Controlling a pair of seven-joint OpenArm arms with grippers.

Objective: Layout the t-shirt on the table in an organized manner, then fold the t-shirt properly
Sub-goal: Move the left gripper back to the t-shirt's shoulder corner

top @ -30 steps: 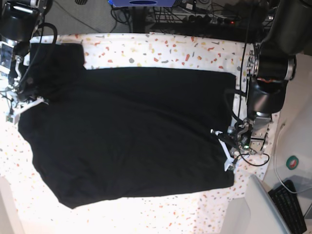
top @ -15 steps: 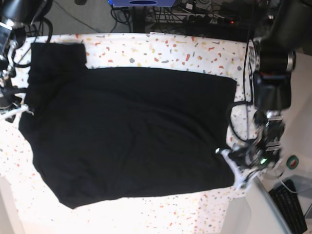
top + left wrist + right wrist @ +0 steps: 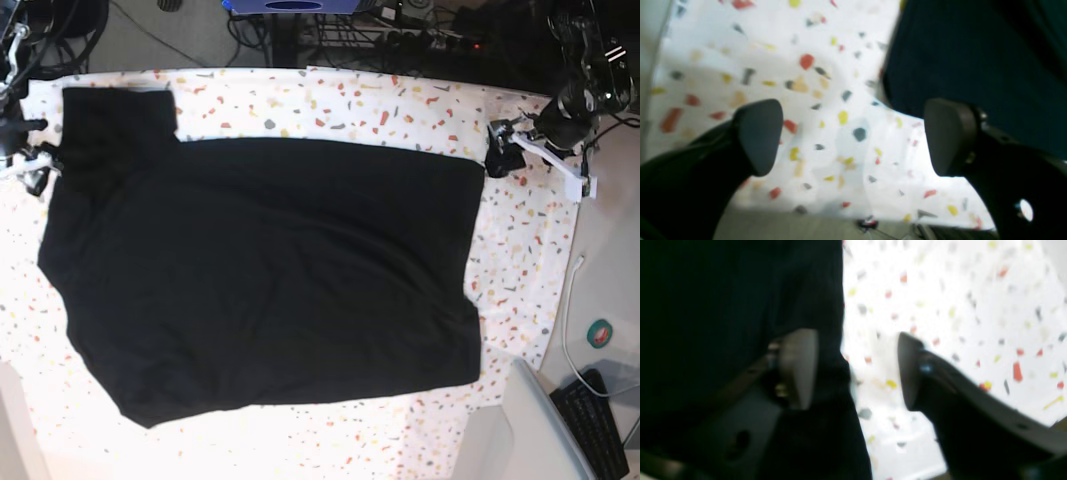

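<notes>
Both claws have let go and lifted off: left claw (image 3: 853, 136) wide, right claw (image 3: 857, 370) apart, empty. T-shirt (image 3: 270, 270) lies flat across the counter (image 3: 520, 250).

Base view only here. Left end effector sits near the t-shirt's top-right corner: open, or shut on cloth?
Observer: Open. In the left wrist view the left end effector has its jaws wide apart, with only speckled table between them.
Operator: Shirt touching it?
Observer: No contact visible. The t-shirt corner lies just ahead of the jaws.
Operator: Other arm?
Observer: The right end effector is open too. Its blurred wrist view shows the shirt's edge running between the jaws.
</notes>
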